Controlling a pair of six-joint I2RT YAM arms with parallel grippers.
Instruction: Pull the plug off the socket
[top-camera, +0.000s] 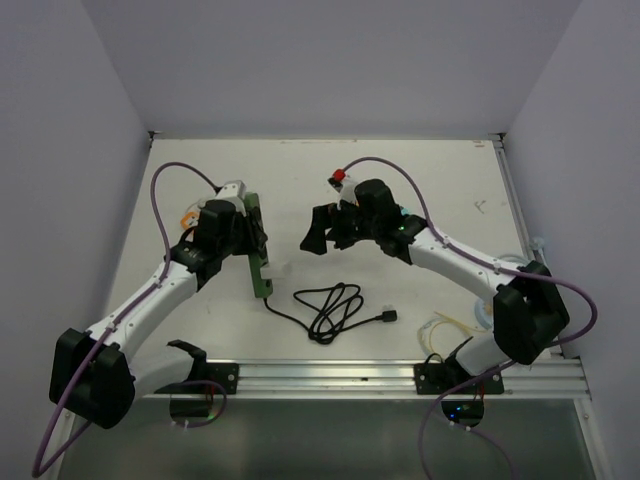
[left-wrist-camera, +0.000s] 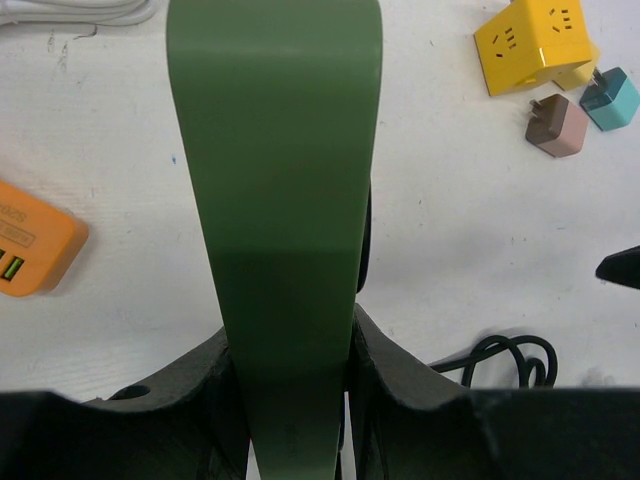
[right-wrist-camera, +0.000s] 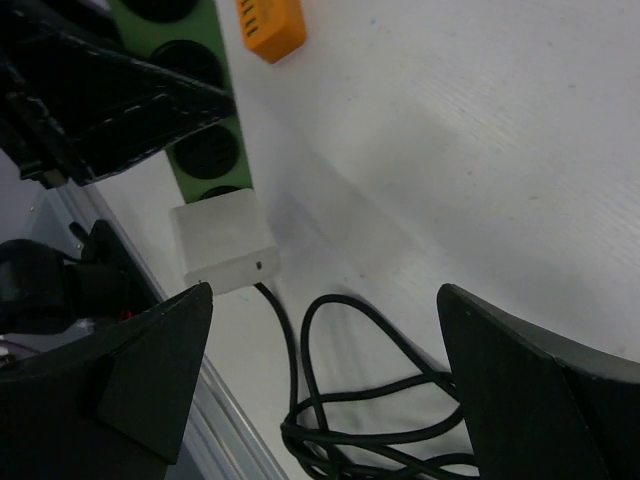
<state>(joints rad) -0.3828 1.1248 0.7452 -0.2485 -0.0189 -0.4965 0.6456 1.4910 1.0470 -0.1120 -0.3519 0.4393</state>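
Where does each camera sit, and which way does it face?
Top external: above and behind the bases, looking down at the table; both arms show.
Left wrist: on the left arm, looking along the green power strip in the left gripper.
Right wrist: on the right arm, facing the white plug past the open right gripper.
Both wrist views share the strip and black cable.

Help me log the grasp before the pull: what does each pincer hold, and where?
Left pincer clamps the green strip by its long sides, about mid-length. Right pincer is open, holding nothing.
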